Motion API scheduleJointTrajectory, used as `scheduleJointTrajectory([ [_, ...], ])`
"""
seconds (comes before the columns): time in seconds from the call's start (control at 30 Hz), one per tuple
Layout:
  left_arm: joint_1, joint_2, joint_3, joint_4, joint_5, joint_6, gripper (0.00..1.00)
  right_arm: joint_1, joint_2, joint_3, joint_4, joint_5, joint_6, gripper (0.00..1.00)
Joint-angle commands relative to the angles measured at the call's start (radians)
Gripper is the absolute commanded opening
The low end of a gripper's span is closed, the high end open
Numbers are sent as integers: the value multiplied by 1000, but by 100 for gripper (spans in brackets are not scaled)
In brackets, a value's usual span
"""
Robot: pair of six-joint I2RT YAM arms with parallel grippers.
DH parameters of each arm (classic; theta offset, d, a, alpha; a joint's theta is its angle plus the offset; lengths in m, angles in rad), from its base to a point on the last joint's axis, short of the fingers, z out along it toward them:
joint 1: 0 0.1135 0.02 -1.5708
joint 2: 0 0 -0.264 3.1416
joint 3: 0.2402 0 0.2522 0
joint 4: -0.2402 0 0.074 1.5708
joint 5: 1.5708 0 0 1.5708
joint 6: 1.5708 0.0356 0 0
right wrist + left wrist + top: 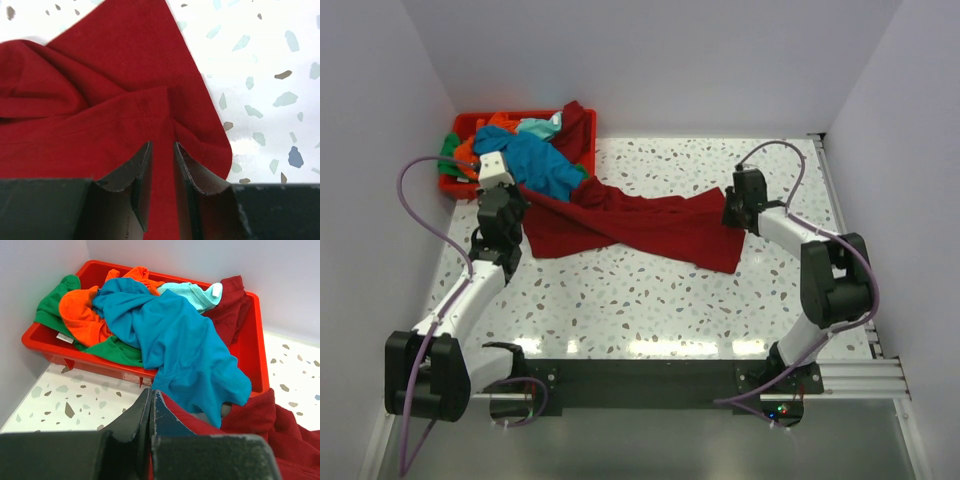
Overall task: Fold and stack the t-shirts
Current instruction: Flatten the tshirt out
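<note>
- Across the floor of this white-walled booth (650, 60) lies a glossy white tabletop flecked with grey and tan chips (650, 300). Plain walls shut it in on the left, the far side and the right.
- Up at about 10 o'clock on the table sits a red plastic bin (50, 347), pushed into the corner.
- The bin is heaped with crumpled shirts: a teal blue t-shirt (180, 345) spilling over the near rim, an orange t-shirt (82, 315) and a green t-shirt (52, 305) at the left end, and a pale aqua t-shirt (192, 292) at the back.
- A large dark red cotton t-shirt (640, 225) lies strung out across the middle of the table, from roughly 9 o'clock to 3 o'clock.
- More dark red cloth shows at the bin's right end; I cannot tell whether it is the same garment.
- The left gripper (151, 392) is at the shirt's 9 o'clock end, just in front of the bin. Its black fingers are pressed together on the fabric's edge.
- The right gripper (162, 147) is at the 3 o'clock end, near a rounded corner of the cloth. Its fingers are still partly open around a raised ridge of red fabric that fills the narrow gap between them.
</note>
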Motion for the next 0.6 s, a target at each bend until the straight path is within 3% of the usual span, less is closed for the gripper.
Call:
scheduleJointTrajectory([
  [0.0,10,0,8,40,6,12,0,-2,37,52,-10,2,-13,27],
  [0.23,10,6,9,42,14,10,0,-1,89,77,22,5,-16,33],
  [0.57,10,9,12,40,15,12,0,-4,144,112,44,1,-20,34],
])
